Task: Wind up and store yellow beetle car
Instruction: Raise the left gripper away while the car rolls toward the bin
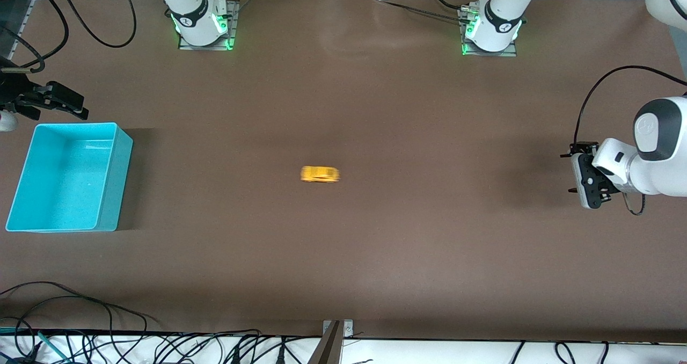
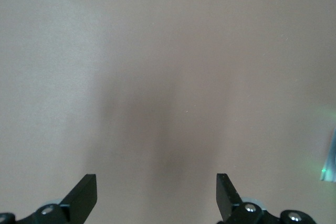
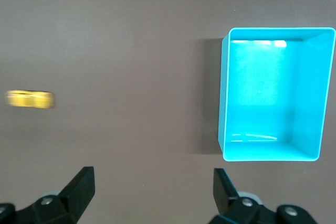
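Item: small yellow rounded plastic beetle car (image 1: 320, 174), blurred at frame centre, likely light, rigid, slippery, best pinched across its flanks; left gripper (image 1: 578, 174) and right gripper (image 1: 67, 104) both empty, spread wide.

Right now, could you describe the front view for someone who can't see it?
A tiny yellow beetle car, blurred, sits alone mid-table on the brown table. An empty turquoise bin stands at the right arm's end, with the right tool just above its farther rim. The left tool hangs open over the left arm's end, holding nothing.
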